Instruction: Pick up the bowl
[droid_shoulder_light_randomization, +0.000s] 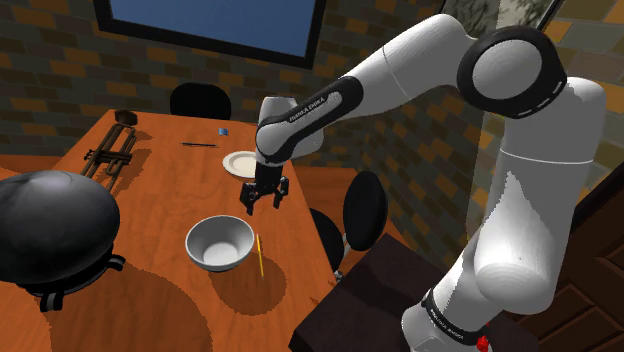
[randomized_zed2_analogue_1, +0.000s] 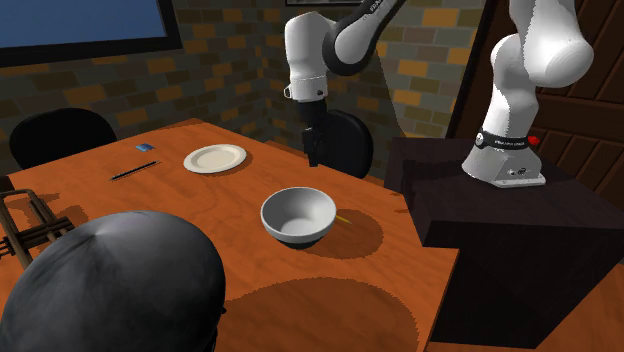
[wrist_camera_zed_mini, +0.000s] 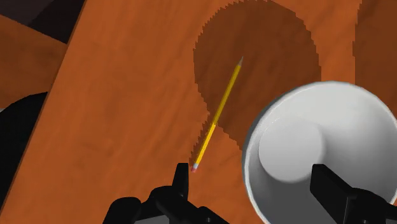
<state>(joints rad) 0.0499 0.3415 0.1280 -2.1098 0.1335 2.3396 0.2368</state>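
Where the bowl (droid_shoulder_light_randomization: 220, 243) (randomized_zed2_analogue_1: 298, 216) (wrist_camera_zed_mini: 318, 153) sits: upright on the table (droid_shoulder_light_randomization: 160, 190) (randomized_zed2_analogue_1: 150, 200), near the edge facing the stand, with a pencil (droid_shoulder_light_randomization: 260, 256) (randomized_zed2_analogue_1: 343, 216) (wrist_camera_zed_mini: 218, 118) just beside it and a plate (droid_shoulder_light_randomization: 241, 163) (randomized_zed2_analogue_1: 215, 158) well apart, farther up the table.
Gripper (droid_shoulder_light_randomization: 264, 205) (randomized_zed2_analogue_1: 312, 155) (wrist_camera_zed_mini: 254, 184): we hang above the table between plate and bowl, clear of everything.
Fingers: spread wide, holding nothing. In the wrist view one lies over the bowl's inside and the other by the pencil's eraser end.
Step in hand: we judge it the approach, as the bowl is not yet grasped or lifted.
How to do it well: we should straddle the bowl's wall with one finger inside and one outside. We come straight down and close only once the tips are below the rim.
Pencil: the outer finger needs to land between it and the bowl, or we pinch both.
Risk: the curved wall may slip from the pads, so a slow, level lift seems wise.
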